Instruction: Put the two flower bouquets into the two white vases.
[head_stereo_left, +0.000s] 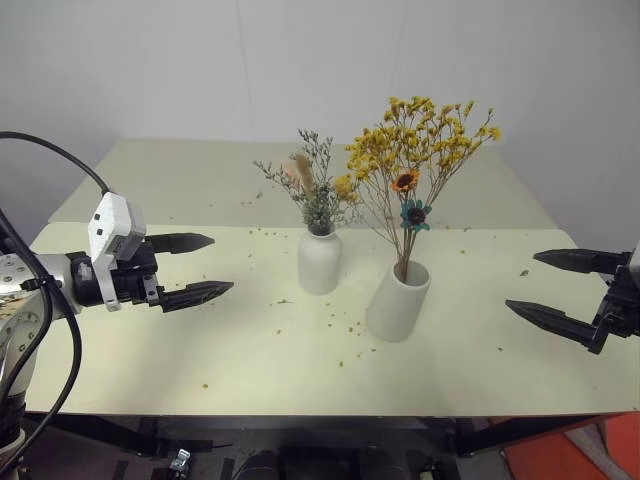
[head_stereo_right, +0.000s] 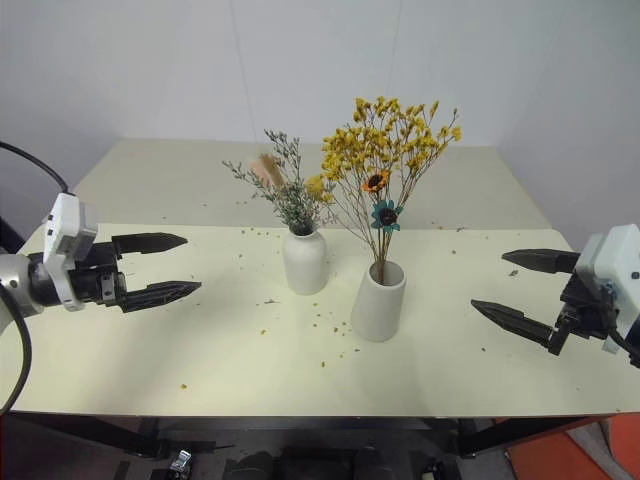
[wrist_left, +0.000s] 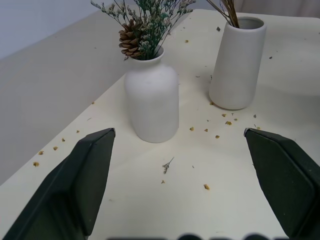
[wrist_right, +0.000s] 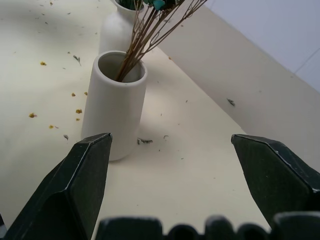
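Bouquets both stand in vases already. From the left eye view, the grey-green sprig bunch (head_stereo_left: 312, 185) sits in the bottle vase (head_stereo_left: 319, 261), just left of the cylinder vase (head_stereo_left: 399, 302), which holds the yellow bunch (head_stereo_left: 415, 140). The left gripper (head_stereo_left: 192, 267) and right gripper (head_stereo_left: 556, 288) hover well apart from the cylinder vase on either side, jaws spread and empty. The left wrist view shows crumbs on the table (wrist_left: 240, 200) around that vase. The right wrist view shows stems resting inside its mouth. The task looks complete; next would only be keeping the arms clear.
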